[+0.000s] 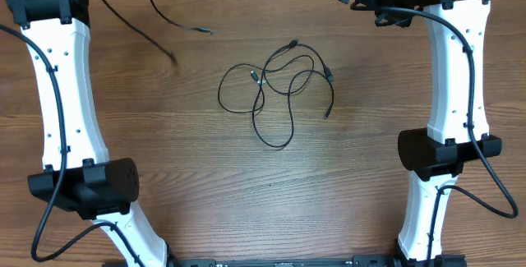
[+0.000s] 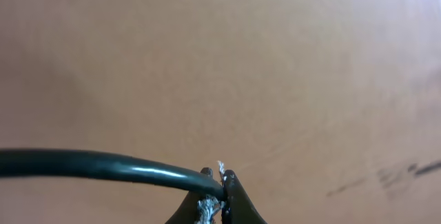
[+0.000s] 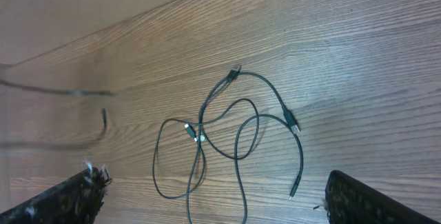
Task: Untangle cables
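- Cables (image 1: 263, 80) lie in a small black tangle on the brown desk (image 1: 370, 209). From above, the tangle sits near the middle of the frame, a bit toward the top.
- One lone cable (image 1: 191, 27) is apart from the tangle. It runs down from the top edge, and its tip ends in the upper left part of the frame.
- The white left arm (image 1: 62, 94) stands at the left side and the white right arm (image 1: 452, 62) at the right side.
- In the left wrist view, the left end effector (image 2: 222, 182) is at the bottom middle. It is pinched tight on the lone cable (image 2: 103, 164), which runs off to the left edge. The background is blurry.
- In the right wrist view, the right end effector (image 3: 213, 182) is spread wide apart. One of its fingers (image 3: 83, 189) is in the lower left corner and the other is in the lower right corner.
- The tangled cables (image 3: 200, 136) lie in the middle of that frame, between the two fingers and a little higher up.
- The lone cable (image 3: 69, 91) shows as a blurry line near the left edge.
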{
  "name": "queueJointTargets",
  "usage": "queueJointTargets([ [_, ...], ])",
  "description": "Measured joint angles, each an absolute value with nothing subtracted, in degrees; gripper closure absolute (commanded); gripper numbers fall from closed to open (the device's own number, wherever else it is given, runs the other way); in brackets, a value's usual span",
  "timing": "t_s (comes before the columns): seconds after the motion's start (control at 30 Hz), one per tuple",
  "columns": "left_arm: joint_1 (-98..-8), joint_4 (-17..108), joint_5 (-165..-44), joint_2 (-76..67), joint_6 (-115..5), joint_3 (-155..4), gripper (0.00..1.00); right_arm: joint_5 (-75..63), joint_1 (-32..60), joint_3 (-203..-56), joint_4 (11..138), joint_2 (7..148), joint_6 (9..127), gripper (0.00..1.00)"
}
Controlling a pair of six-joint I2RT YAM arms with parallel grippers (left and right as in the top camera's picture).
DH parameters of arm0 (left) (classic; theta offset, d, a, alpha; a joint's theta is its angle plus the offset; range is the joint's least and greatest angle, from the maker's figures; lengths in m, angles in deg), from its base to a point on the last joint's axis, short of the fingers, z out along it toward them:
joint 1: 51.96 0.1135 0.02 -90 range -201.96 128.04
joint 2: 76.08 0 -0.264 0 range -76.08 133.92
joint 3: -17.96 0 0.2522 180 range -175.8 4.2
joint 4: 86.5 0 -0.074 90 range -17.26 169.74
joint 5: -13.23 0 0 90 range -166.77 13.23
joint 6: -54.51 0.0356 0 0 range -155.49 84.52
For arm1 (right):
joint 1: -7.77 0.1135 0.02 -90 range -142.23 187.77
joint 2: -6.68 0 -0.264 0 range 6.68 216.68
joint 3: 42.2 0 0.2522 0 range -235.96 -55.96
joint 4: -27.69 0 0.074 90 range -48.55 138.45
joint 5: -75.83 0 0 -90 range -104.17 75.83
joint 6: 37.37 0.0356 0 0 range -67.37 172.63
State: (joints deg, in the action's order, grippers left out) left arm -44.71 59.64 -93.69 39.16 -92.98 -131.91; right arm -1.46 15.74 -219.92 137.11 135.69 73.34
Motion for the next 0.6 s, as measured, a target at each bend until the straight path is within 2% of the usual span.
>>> queueJointTargets([
  [0.3, -43.8, 60.0, -90.5, 49.8, -101.5, -131.9, 0.96, -1.2, 15.7, -219.9, 138.1, 135.7, 73.4, 0.00],
  [0.6, -31.4, 59.6, -89.5, 58.4, -102.0, -131.9, 0.96, -1.1, 15.7, -219.9, 138.6, 135.7, 73.3, 0.00],
])
